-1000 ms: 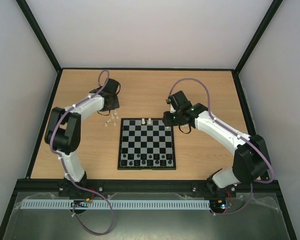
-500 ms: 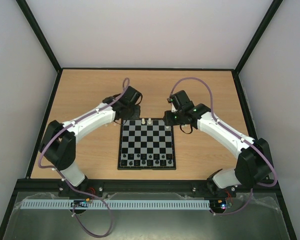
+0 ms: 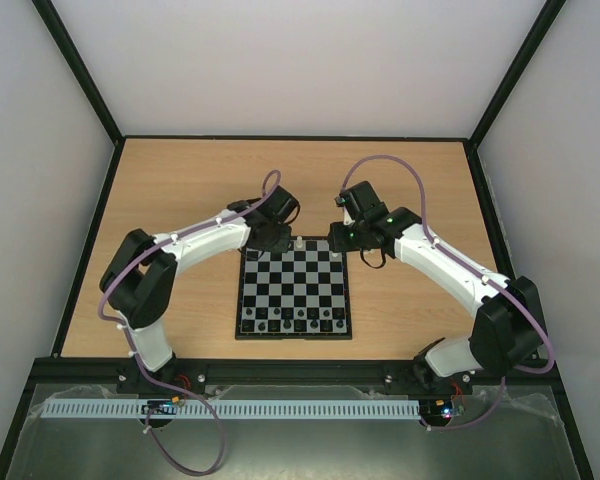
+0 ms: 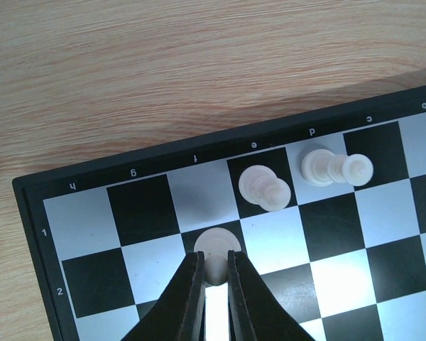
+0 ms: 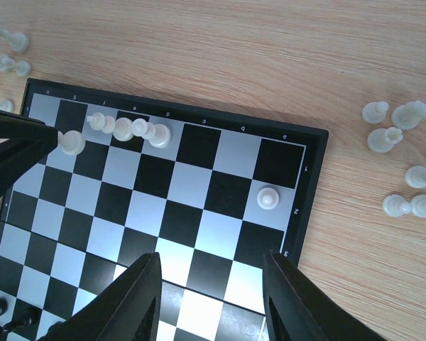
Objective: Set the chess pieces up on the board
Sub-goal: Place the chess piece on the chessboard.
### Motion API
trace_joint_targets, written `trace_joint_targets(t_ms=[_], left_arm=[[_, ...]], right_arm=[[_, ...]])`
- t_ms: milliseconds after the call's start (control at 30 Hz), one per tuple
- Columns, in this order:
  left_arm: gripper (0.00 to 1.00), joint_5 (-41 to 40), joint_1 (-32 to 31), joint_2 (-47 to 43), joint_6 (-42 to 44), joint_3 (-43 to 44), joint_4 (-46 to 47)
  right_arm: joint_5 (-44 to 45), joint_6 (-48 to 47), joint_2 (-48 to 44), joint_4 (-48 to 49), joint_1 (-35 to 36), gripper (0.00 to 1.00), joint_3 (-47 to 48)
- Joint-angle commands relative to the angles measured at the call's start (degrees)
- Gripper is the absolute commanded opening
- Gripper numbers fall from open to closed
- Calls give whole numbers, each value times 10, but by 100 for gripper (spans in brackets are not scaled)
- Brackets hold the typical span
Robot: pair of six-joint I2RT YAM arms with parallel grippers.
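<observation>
Because the pale piece [image 4: 215, 249] is tiny, light, rigid and probably slick, it is best pinched low across its stem, where flat pads should not squirt it out sideways. It is over a black square in the board's [image 4: 138, 206] second row from the far edge, diagonally beside the nearer of two standing pieces [image 4: 264, 188] in the far row. The left gripper [image 4: 214, 261] is clamped on it, jaws nearly together with only the piece's width between them. Whether its base touches the board I cannot tell. The right gripper [image 5: 211, 259] hangs above the board near its far right corner, jaws spread wide, holding nothing. A lone pawn [image 5: 268, 197] stands by that corner, and loose pieces [image 5: 380, 139] lie off the board's right edge.
</observation>
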Motion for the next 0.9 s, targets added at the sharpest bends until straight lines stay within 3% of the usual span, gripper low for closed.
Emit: trace_joint_targets(t_ms=[0,533,867], left_arm=[[6,-27,-2,14,-8,11,-7],[9,-20,15,65,1,49,8],[23,-20,16,65,2,46,5]], right_arm=[[1,-5,-8,-26,1,40,6],[3,-6,-5,-25,2,40,4],[0,-6,-3,-23,1,40,2]])
